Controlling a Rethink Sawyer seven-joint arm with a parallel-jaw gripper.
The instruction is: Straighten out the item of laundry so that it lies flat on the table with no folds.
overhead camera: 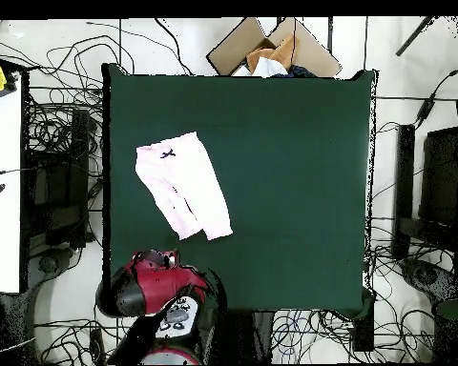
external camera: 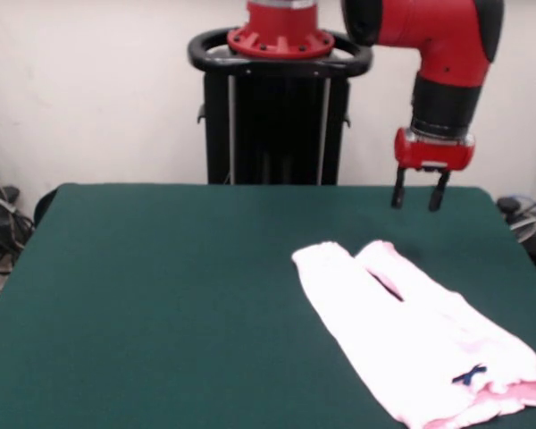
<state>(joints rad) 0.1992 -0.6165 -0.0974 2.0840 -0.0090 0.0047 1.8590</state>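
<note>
The item of laundry point(external camera: 411, 340), pale pink pants, lies on the table point(external camera: 161, 295) at the front right. Its two legs point toward the robot and lie close side by side. The waistband with a dark bow point(external camera: 469, 374) is near the front right corner, and its edge looks slightly turned over. My gripper point(external camera: 415, 192) hangs above the table's far right, beyond the leg cuffs, apart from the cloth, open and empty. In the overhead view the pants point(overhead camera: 182, 186) lie at the left of the table point(overhead camera: 290, 172), and the arm point(overhead camera: 156, 286) covers the gripper.
The robot's pedestal point(external camera: 277, 107) stands behind the table's far edge. In the overhead view a cardboard box point(overhead camera: 271, 52) with cloth in it sits past the top edge. A white table point(overhead camera: 4, 191) stands at the left, and cables lie on the floor around.
</note>
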